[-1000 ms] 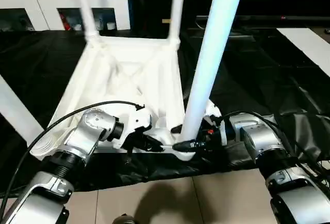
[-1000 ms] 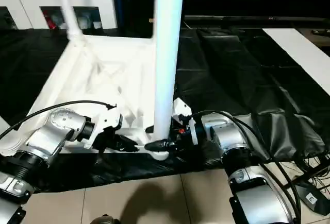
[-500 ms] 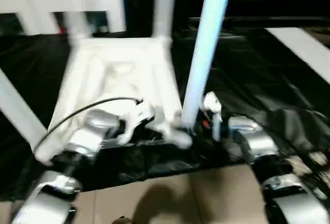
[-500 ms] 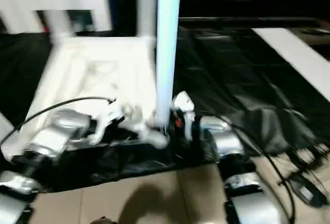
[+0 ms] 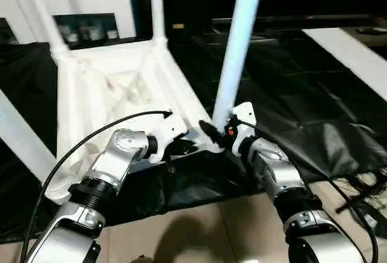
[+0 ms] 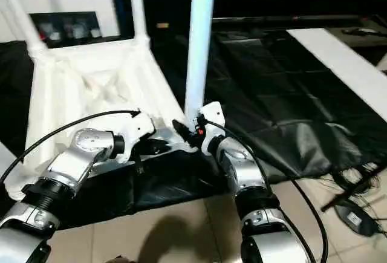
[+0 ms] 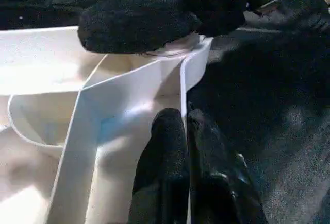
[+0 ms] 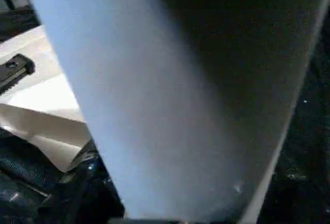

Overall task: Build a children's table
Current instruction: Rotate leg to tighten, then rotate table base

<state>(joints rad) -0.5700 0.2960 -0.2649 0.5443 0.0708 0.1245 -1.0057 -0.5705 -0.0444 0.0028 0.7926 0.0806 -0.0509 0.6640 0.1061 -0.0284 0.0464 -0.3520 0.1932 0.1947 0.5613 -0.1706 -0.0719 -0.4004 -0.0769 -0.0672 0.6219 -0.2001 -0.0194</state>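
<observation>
Nearest, bare tile floor point(image 5: 199, 227) lies open up to the black sheet's point(image 5: 290, 94) front edge. On the sheet the children's table point(image 5: 115, 87) rests upside down. The left gripper point(image 7: 183, 131) pinches the thin rim wall of its near edge, fingers clenched on it. At the near right corner the right gripper point(image 5: 216, 135) wraps the base of the upright leg point(image 5: 239, 45). Beyond stand two far legs, then a white cabinet point(image 5: 84, 9); the sheet lies open to the right
</observation>
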